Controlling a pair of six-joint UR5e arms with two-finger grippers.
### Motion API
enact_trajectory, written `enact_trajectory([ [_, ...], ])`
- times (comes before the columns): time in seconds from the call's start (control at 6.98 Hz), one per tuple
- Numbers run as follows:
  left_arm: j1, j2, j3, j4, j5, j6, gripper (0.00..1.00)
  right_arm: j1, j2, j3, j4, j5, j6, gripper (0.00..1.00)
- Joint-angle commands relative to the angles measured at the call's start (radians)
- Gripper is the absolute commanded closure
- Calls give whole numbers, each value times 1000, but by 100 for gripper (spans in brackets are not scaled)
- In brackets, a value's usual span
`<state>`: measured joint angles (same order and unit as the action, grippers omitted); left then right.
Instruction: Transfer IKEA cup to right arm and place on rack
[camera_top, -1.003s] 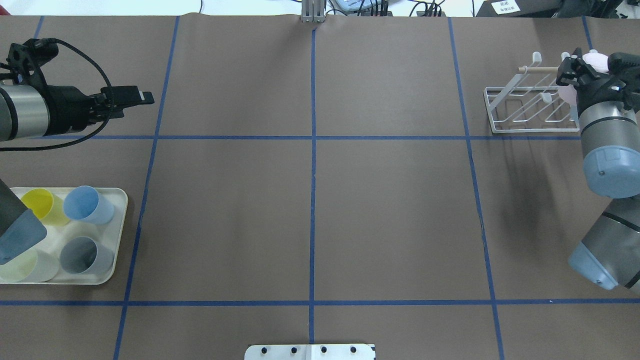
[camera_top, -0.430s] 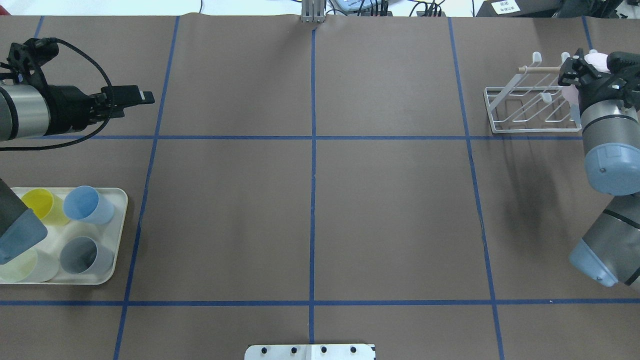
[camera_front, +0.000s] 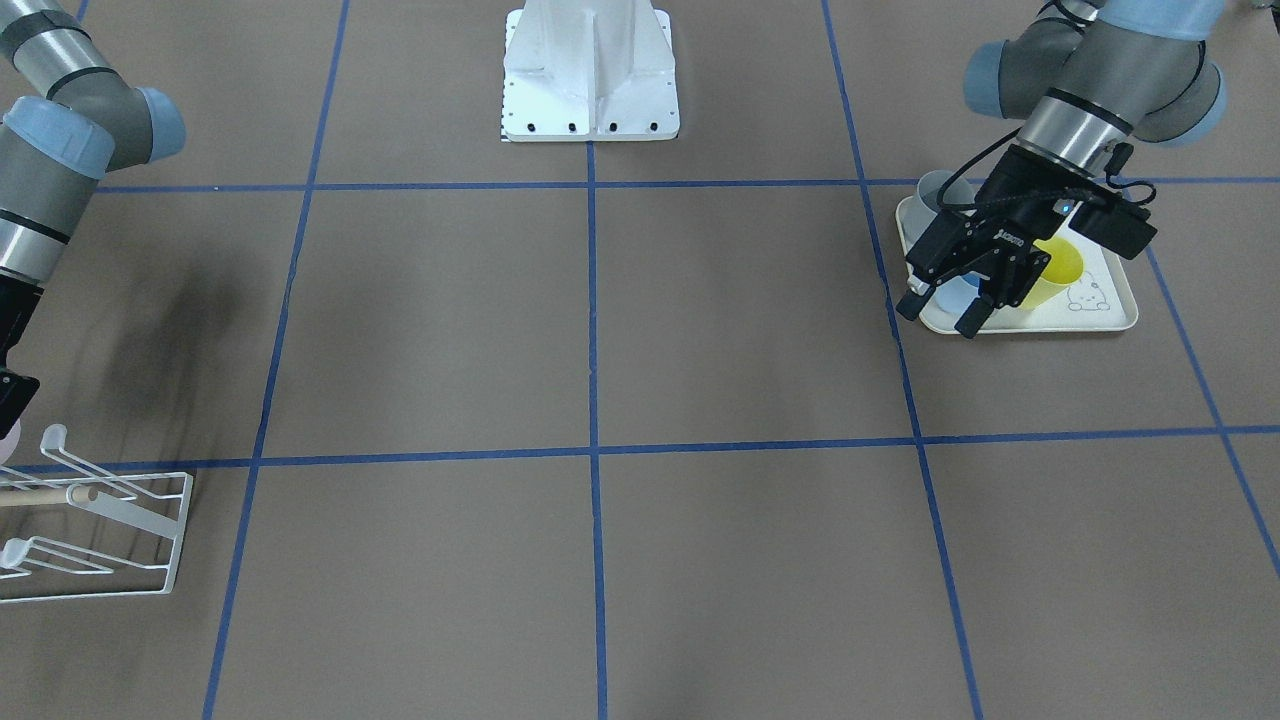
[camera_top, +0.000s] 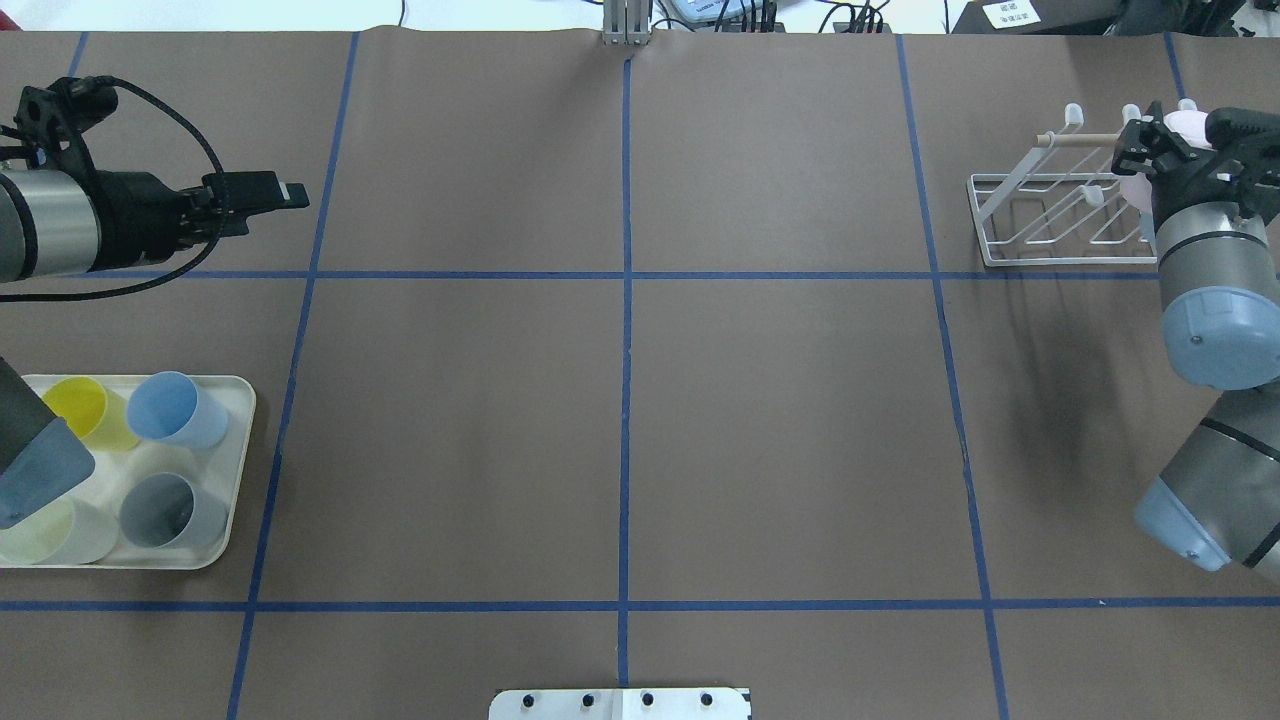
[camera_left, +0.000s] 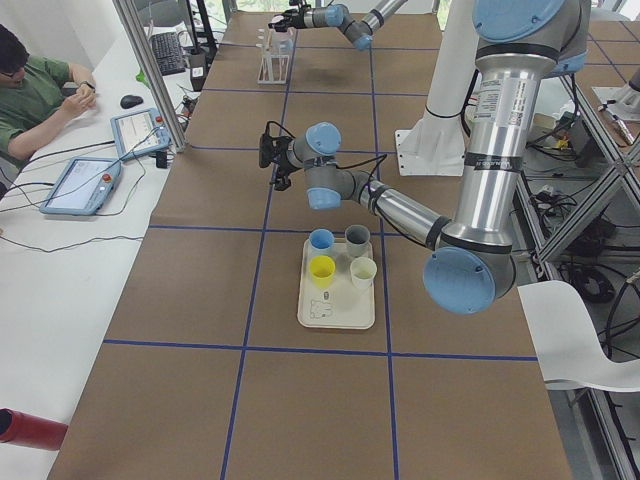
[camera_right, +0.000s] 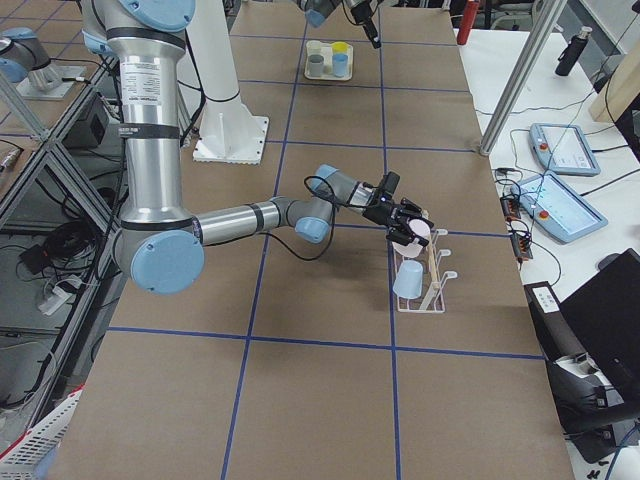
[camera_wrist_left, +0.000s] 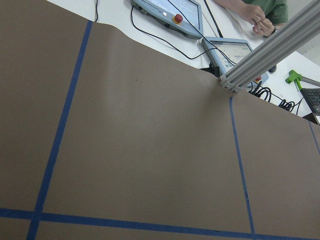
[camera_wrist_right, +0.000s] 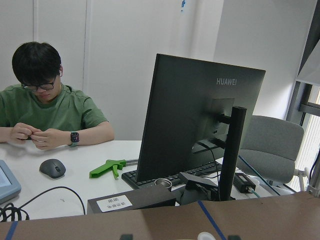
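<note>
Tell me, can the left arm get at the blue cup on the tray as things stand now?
Probably yes. The left gripper is open and empty, above the table beyond the tray. The blue cup stands mouth up at the tray's corner nearest it, with nothing over it.

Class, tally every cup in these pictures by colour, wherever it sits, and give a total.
Yellow cup: 1
Blue cups: 2, one on the tray, one on the rack
Grey cup: 1
Pale green cup: 1
Pink cup: 1
Total: 6
</note>
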<state>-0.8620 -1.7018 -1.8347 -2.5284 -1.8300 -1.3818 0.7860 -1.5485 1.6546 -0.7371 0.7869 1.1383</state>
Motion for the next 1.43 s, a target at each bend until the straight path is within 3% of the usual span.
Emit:
enact_trajectory([
  [0.0,0,1,-1,-1,0,1,0,-1,10,-13,1,0,6,100],
  [1.29,1,7,2,0,0,1,0,-16,24,-48,2,-2,29,100],
])
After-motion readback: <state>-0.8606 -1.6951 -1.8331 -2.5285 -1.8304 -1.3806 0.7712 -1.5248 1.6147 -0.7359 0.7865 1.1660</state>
